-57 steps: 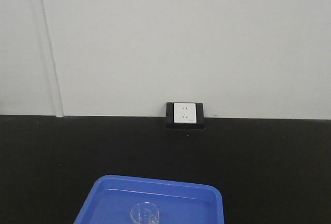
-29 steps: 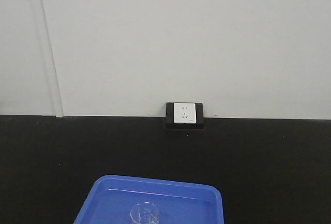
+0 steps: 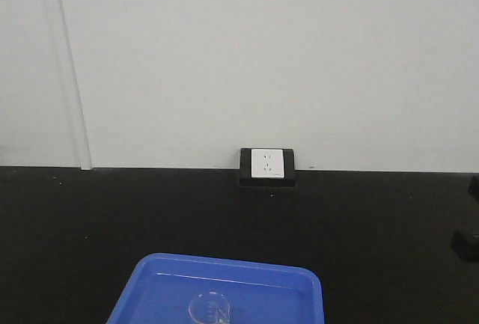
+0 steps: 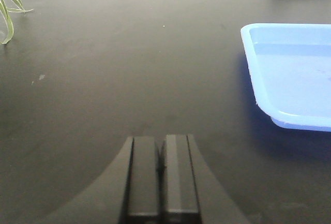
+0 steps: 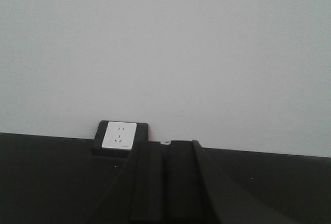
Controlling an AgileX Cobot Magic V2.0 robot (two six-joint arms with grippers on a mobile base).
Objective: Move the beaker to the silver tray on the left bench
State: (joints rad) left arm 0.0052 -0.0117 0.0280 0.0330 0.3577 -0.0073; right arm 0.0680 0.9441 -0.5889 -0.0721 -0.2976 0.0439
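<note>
The clear glass beaker [image 3: 209, 309], a straight-sided cylinder with a rolled rim, stands upright inside the bright blue plastic tray [image 3: 299, 283], towards the tray's near end, where the front view's lower edge cuts it off. The tray is smooth and glossy, with rounded corners and a raised rim, and it rests on the matte black worktop [image 3: 90, 227], which is finely speckled with dust.

Left of the tray, my left gripper [image 4: 161, 149] hangs over bare worktop. Its two flat black fingers [image 4: 145, 177] are pressed side by side with nothing between them. My right gripper [image 5: 164, 151] is likewise closed and empty, its dark fingers [image 5: 147, 182] meeting.

Beyond the tray's far edge a square white wall socket [image 3: 268, 164] sits in a black housing at the foot of the smooth pale wall [image 3: 262, 54]. Far left of the tray, thin green leaves [image 4: 6, 12] arch over the worktop.

The faint printing on the beaker and a tiny mark on the socket are too small for me to read.
</note>
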